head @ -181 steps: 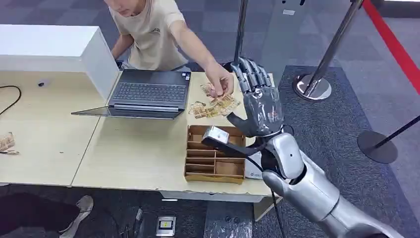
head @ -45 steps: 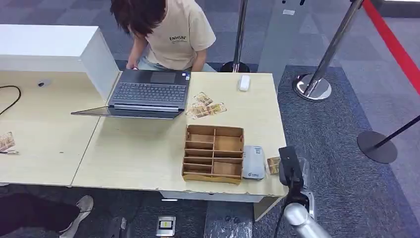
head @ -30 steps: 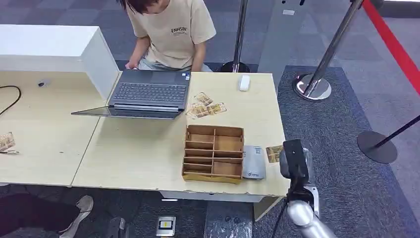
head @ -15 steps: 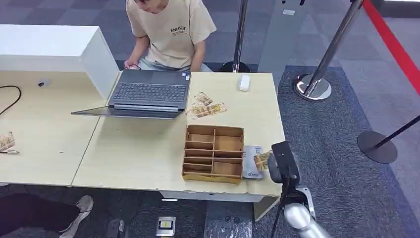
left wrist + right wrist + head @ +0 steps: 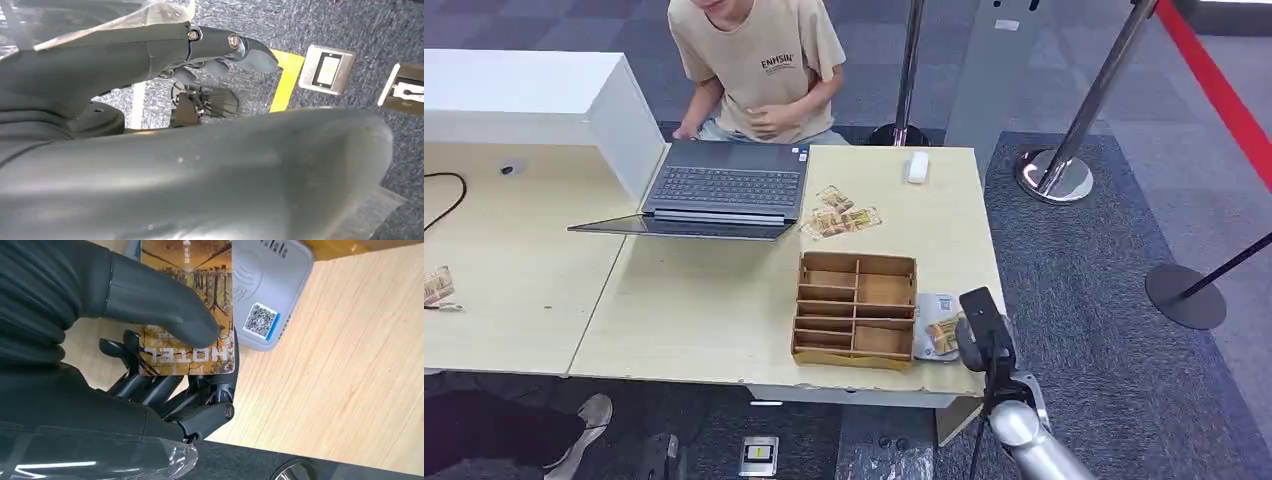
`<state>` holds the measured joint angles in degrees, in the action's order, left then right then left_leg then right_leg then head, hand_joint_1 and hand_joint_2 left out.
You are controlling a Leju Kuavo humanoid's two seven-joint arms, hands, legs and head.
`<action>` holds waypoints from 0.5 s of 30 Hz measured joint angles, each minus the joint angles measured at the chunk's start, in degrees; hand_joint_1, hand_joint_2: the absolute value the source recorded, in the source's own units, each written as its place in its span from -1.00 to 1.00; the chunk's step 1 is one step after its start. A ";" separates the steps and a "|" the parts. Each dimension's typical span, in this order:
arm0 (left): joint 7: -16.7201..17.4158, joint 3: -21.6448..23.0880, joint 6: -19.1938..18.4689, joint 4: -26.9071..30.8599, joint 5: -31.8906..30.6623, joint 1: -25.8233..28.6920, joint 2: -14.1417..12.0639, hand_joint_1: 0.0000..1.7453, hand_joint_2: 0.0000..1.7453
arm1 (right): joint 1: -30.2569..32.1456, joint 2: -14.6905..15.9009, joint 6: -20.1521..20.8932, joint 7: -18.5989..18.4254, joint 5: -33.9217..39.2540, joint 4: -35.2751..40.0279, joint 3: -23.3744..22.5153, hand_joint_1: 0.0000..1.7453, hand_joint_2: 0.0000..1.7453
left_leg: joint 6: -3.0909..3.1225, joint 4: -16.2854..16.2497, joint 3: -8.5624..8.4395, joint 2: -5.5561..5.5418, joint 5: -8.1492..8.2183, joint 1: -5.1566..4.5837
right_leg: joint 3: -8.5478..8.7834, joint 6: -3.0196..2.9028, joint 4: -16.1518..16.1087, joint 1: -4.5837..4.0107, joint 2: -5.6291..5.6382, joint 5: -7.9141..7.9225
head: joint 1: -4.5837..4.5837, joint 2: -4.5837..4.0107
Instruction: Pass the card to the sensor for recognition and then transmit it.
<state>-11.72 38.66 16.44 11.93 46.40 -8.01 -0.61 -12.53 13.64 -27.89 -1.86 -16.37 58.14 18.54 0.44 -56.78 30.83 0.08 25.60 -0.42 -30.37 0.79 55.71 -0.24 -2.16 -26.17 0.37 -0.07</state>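
I am pinching the orange printed hotel card [image 5: 187, 310] in my right hand [image 5: 150, 340], holding it flat over the grey card sensor [image 5: 265, 295] for reading; left hand's [image 5: 200, 100] state unclear.

The card [image 5: 187, 305] covers part of the grey sensor [image 5: 272, 300]; the right hand's thumb [image 5: 160, 302] hides the card's middle.

Bright, even light; close wrist foregrounds blurred.
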 joint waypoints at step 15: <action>-0.31 0.11 0.00 0.00 0.04 -0.02 0.00 -1.00 -1.00 | -2.39 0.61 -0.13 -3.23 -5.96 -1.27 1.42 1.00 1.00 | 0.00 0.00 0.00 0.00 0.00 0.00 | 0.00 0.00 0.00 0.00 0.00 0.00 | 0.00 0.00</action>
<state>-12.02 38.77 16.44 11.93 46.45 -8.03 -0.61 -14.92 14.25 -28.02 -5.09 -22.33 56.87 19.96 0.44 -56.78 30.83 0.09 25.60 -0.42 -30.37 0.79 55.71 -0.24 -2.16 -26.17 0.37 -0.07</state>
